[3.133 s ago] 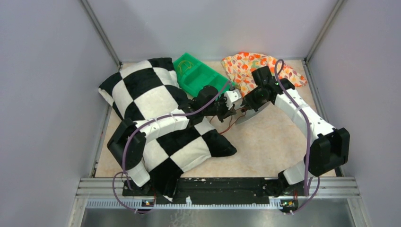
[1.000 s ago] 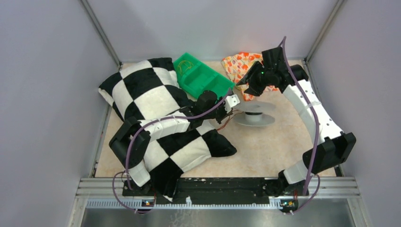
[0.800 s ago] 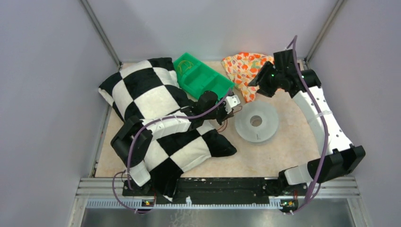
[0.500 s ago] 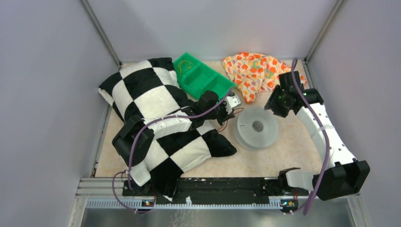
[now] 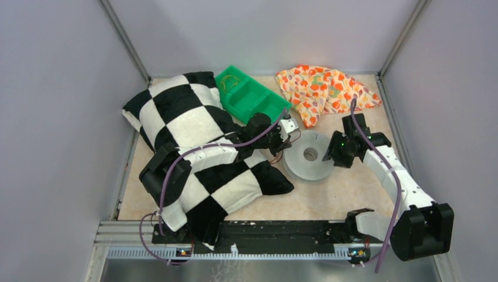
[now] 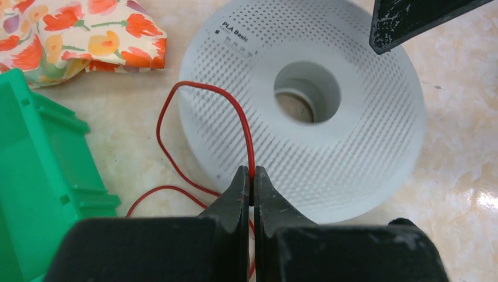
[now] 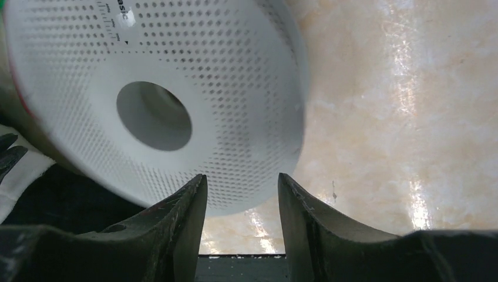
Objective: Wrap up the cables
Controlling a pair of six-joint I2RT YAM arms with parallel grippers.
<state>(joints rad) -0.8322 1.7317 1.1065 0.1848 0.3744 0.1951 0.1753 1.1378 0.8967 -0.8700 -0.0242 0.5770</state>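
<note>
Right claw [image 7: 241,176] is back down from beside the floral cloth [image 5: 320,88], where it hung a second ago. It now sits low at the right rim of the spool [image 6: 358,135], jaws apart, gripping nothing that I can see. The spool has settled a little nearer my left claw [image 6: 249,182] on the bench [image 7: 382,117]. Left claw unchanged: pinched together on the cable [image 6: 249,135], which loops loosely over the spool's face. Judgement: I must re-grasp the spool before wrapping can go on.
</note>
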